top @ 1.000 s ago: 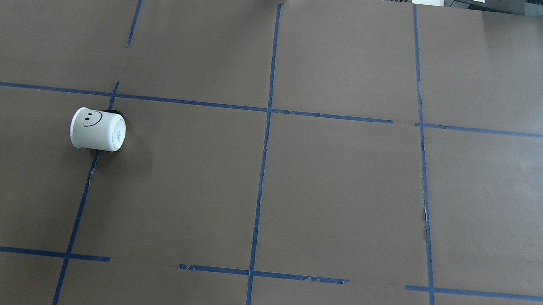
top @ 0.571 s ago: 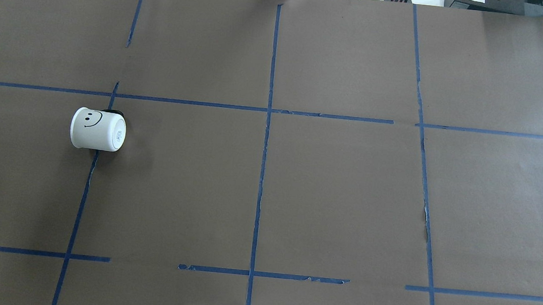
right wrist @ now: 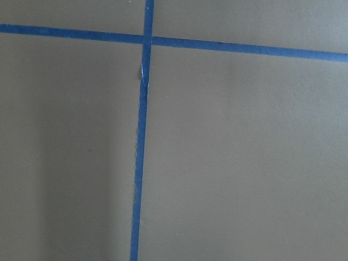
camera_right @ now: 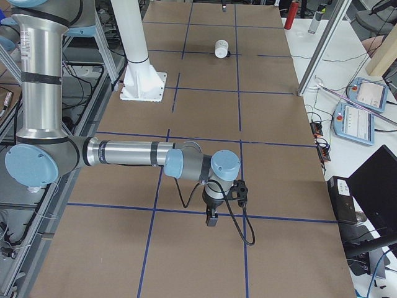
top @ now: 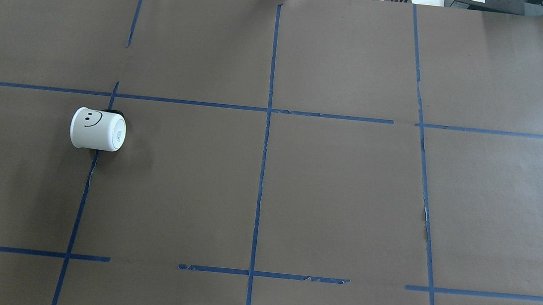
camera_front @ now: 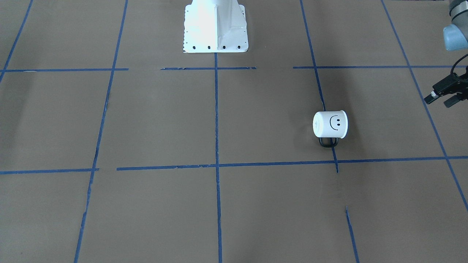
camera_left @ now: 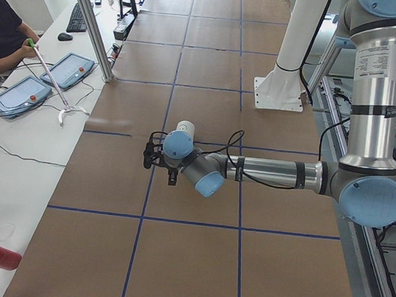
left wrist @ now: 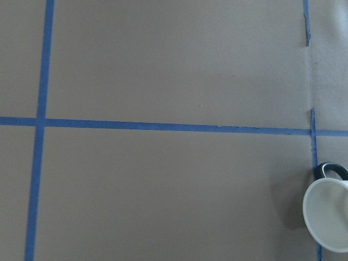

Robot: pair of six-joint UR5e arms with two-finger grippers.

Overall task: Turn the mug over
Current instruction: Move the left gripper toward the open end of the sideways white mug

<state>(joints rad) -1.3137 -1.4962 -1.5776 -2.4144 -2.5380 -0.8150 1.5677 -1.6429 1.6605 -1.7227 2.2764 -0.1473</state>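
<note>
The mug has not moved: it lies on its side, left of centre. The left gripper [camera_left: 172, 178] and right gripper [camera_right: 211, 218] are wide open. A glancing finger could set the round mug rolling.

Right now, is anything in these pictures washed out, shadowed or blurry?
Front-facing view: the white robot base is blown out by glare, the mug sharp. Overhead view: the mug casts a faint, soft shadow to its right. Left wrist view: the mug looks slightly soft, cut by the frame edge. Right wrist view: a dim shadow band down the left.
</note>
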